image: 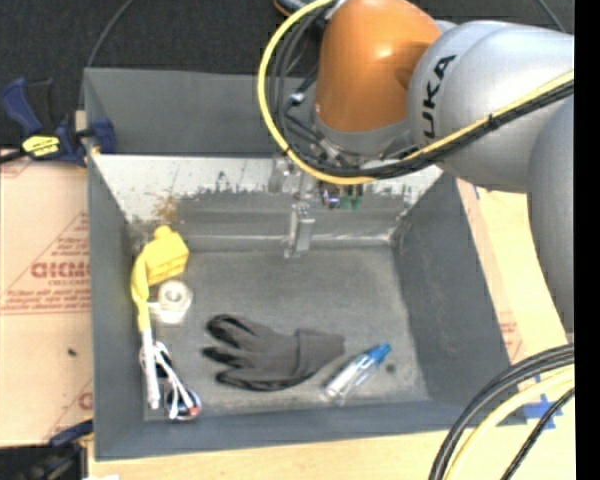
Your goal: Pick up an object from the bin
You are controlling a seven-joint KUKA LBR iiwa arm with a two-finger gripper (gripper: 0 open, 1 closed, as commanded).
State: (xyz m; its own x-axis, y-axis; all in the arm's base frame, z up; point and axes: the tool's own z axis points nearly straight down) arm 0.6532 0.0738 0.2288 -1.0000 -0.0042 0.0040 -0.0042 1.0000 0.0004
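Claw (300,236) hangs over bare floor near the bin's (450,298) back wall, upper middle of frame; honestly can't tell if it's clenched or released. Nothing's under it. The black glove (275,356) lies well below at lower centre, with a blue-capped clear tube (355,371) just to its right.

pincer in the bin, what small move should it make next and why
Probably shift toward the front of the grey metal bin, over the flat dark grey fabric glove. The pincer hangs by the back wall above bare floor, and the glove looks like the nearest thing.
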